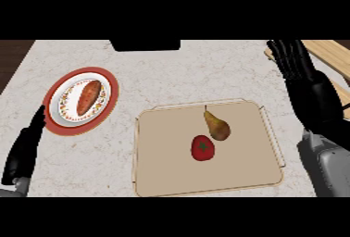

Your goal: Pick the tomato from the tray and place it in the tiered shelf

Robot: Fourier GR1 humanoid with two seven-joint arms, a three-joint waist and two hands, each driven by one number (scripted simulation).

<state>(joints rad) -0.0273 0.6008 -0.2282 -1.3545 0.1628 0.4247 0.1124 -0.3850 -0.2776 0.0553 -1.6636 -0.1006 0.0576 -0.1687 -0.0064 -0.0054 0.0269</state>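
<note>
Your left hand (24, 148) rested low at the left edge, fingers straight, beige tray (164, 178) held the red tomato (202, 148) beside a pear (217, 126), your right hand (295, 58) hung open, fingers straight, far right, sweet potato plate (109, 99) further back, wooden shelf (335, 53) at the far right corner

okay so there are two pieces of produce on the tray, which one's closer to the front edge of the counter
The red tomato. It lies lower in the head view, nearer the robot, while the brownish pear sits just behind it on the tray, stem pointing away.
</note>
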